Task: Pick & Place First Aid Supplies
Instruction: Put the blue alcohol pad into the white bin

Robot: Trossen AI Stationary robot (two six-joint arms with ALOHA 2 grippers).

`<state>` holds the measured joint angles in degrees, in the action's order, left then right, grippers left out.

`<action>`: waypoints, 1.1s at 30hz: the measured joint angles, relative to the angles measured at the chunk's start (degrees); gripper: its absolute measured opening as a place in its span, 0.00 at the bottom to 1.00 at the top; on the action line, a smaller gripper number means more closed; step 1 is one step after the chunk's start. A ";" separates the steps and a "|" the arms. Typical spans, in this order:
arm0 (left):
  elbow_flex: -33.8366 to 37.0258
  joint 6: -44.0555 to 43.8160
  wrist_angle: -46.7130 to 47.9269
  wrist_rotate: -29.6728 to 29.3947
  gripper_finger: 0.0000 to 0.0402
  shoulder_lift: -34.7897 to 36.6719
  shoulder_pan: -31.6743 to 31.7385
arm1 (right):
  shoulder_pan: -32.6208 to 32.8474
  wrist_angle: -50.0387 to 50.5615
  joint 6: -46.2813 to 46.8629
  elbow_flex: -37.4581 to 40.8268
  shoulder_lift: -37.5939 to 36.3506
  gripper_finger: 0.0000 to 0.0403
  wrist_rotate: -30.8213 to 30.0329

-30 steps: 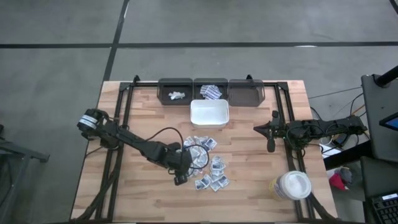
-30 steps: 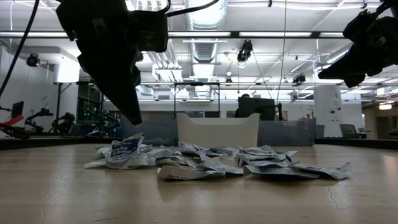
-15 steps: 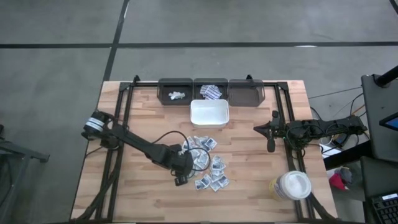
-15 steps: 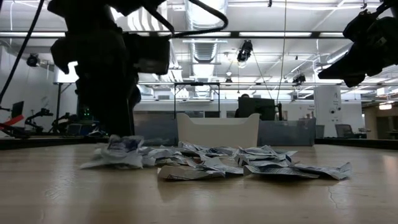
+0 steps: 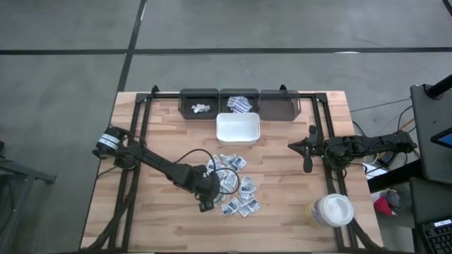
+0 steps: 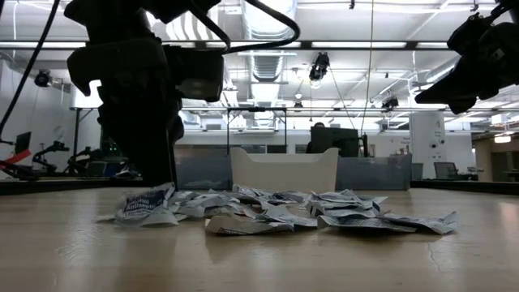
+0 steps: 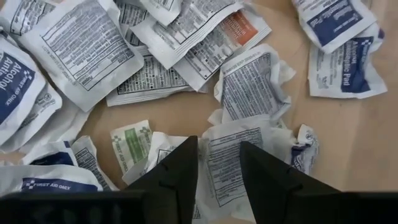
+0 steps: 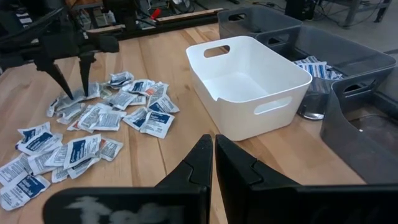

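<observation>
The left pincer (image 5: 206, 189) is down at the near-left edge of the sachets (image 5: 236, 185) heaped mid-table (image 5: 282, 226), its fingers (image 7: 177, 177) parted astride 1 crumpled sachet (image 7: 227, 165). The right pincer (image 5: 305, 149) hovers clenched and empty, well apart.

From overhead we look straight down on the whole wooden surface (image 5: 162, 212). At surface height we look level across it into the room. On the left wrist we sit close above the sachets (image 7: 245, 81). From the right wrist we look obliquely across the surface. All four views share the sachet pile; three also share the white bin (image 8: 249, 81).
</observation>
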<state>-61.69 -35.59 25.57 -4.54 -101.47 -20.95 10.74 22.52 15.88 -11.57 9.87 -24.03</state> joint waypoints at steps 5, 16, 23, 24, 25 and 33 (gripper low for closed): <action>0.01 0.06 0.04 0.00 0.31 -0.48 0.00 | 0.01 0.00 0.00 0.00 0.00 0.04 0.00; 0.11 -0.17 0.10 0.07 0.31 -1.26 1.04 | 0.01 0.00 0.00 0.00 0.02 0.04 0.00; 0.11 -0.19 0.10 0.02 0.24 -1.26 2.04 | -0.01 0.00 0.00 0.00 0.02 0.04 0.00; 0.11 -0.10 0.08 0.03 0.23 -1.26 2.10 | 0.01 0.00 0.00 0.01 0.02 0.04 0.00; 0.11 -0.09 0.06 0.02 0.21 -1.26 2.13 | 0.01 0.00 0.00 0.00 0.02 0.04 0.00; 0.11 -0.07 -0.07 -0.04 0.12 -1.29 2.14 | 0.00 0.00 0.00 0.00 0.02 0.04 0.00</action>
<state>-61.58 -35.66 25.50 -4.58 -102.76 -18.81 10.73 22.52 15.88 -11.57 9.89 -24.03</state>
